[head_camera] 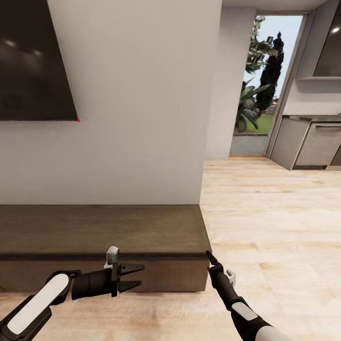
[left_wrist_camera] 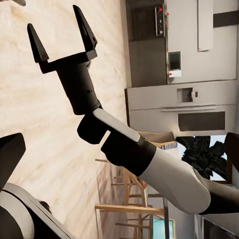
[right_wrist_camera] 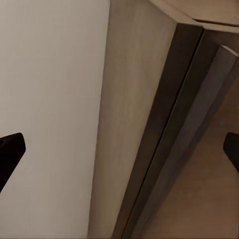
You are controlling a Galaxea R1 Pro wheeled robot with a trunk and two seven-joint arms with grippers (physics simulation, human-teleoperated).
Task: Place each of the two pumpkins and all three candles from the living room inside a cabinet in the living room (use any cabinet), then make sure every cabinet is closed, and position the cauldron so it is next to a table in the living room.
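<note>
The low dark-brown cabinet point(head_camera: 99, 237) ran along the foot of a pale wall point(head_camera: 137, 94), its flat top bare and its front panels flush, its right end stopping where the light plank floor point(head_camera: 274, 213) opened toward a glazed door point(head_camera: 265, 80) and grey kitchen units point(head_camera: 312, 142). A dark screen point(head_camera: 33, 57) hung on the wall above the cabinet's left part.

The left end effector point(head_camera: 135, 277) hovered just in front of the cabinet's front face, low and toward its middle, pointing sideways to the right along the panel. Its two black fingers were spread apart with nothing between them. Whether they touched the wood could not be told.

The right end effector point(head_camera: 208, 254) sat at the cabinet's right front corner, level with the top edge, its arm rising from the lower right. In the left wrist view the same right end effector point(left_wrist_camera: 62, 32) showed against the floor with both pointed fingers splayed wide and empty. In the right wrist view the cabinet point(right_wrist_camera: 169, 124) corner lay very close ahead, between the two dark fingertips point(right_wrist_camera: 10, 149) at the frame's edges, the wall to one side and the cabinet's dark seams running diagonally.
</note>
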